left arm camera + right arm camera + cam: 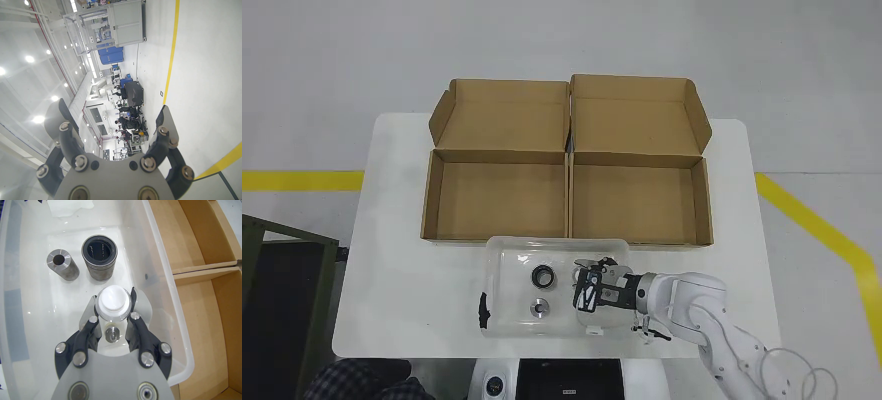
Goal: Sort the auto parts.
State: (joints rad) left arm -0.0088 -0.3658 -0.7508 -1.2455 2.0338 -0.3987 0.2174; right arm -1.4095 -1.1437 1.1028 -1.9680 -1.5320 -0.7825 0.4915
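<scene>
**Right claw is clamping the white plastic piece down in the bin**

The right gripper [583, 286] is sitting inside the clear plastic bin [504, 250] at the near edge of the table. Its fingers are squeezing a round white part [113, 302] from both sides. The part looks like smooth plastic, stepped like a cap with a clear collar. I'm guessing it's pinching across the round body because that's the widest, grippiest spot.

Two more parts are standing on end just beyond it, close together but apart. One is a linear bearing [99, 256] with a dark bore and a grooved steel shell, the other a plain steel sleeve [63, 265] with a small hole. Upright like that, their sides are staying free for a pinch.

The left box [497, 200] and right box [637, 205], plain cardboard, are lying open side by side right behind the bin, presumably one per part type.

The left gripper [113, 106] is hanging wide open with nothing in it and pointing out at the room, probably parked out of the way.
</scene>
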